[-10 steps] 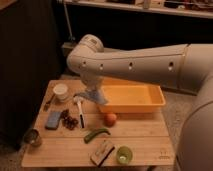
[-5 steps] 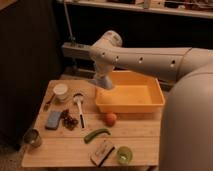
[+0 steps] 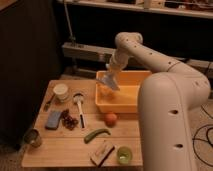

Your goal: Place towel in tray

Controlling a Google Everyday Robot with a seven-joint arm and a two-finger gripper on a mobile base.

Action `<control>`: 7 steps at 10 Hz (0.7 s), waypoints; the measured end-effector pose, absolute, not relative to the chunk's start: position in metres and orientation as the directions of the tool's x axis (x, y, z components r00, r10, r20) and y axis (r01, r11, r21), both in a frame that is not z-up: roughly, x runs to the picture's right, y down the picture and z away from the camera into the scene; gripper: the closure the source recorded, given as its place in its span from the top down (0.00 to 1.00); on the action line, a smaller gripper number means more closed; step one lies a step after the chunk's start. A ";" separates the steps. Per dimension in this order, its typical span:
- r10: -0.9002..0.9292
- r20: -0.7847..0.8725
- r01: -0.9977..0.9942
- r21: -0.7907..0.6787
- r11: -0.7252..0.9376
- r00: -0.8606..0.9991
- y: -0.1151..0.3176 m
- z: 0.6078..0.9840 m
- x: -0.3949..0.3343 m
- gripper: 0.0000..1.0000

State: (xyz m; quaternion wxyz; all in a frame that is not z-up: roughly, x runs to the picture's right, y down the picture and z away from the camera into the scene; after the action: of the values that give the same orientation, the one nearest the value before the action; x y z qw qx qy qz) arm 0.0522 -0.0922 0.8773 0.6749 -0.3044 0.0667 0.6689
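while the hand hangs over the left end of the yellow plastic tray, it lets go of the pale towel, which droops in a soft fold above the tray's hollow. nearer on the slatted wooden tabletop lie an orange, a curved green pepper and a blue sponge.
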 end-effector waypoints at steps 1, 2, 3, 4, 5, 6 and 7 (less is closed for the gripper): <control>0.840 -0.537 -0.932 -0.337 -0.136 0.072 -0.089 0.884 0.059 0.63; 0.819 -0.571 -0.918 -0.354 -0.179 0.061 -0.085 0.885 0.061 0.73; 0.797 -0.601 -0.905 -0.372 -0.208 0.063 -0.084 0.880 0.061 0.79; 0.777 -0.625 -0.903 -0.374 -0.214 0.074 -0.085 0.869 0.063 0.80; 0.760 -0.644 -0.901 -0.377 -0.213 0.089 -0.087 0.857 0.064 0.80; 0.741 -0.663 -0.897 -0.385 -0.219 0.104 -0.088 0.846 0.064 0.80; 0.727 -0.676 -0.893 -0.392 -0.223 0.115 -0.085 0.841 0.064 0.80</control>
State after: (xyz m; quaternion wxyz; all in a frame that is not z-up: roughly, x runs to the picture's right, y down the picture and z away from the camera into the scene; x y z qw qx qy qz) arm 0.0637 -0.0849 0.8411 0.6155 -0.4227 0.0977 0.6580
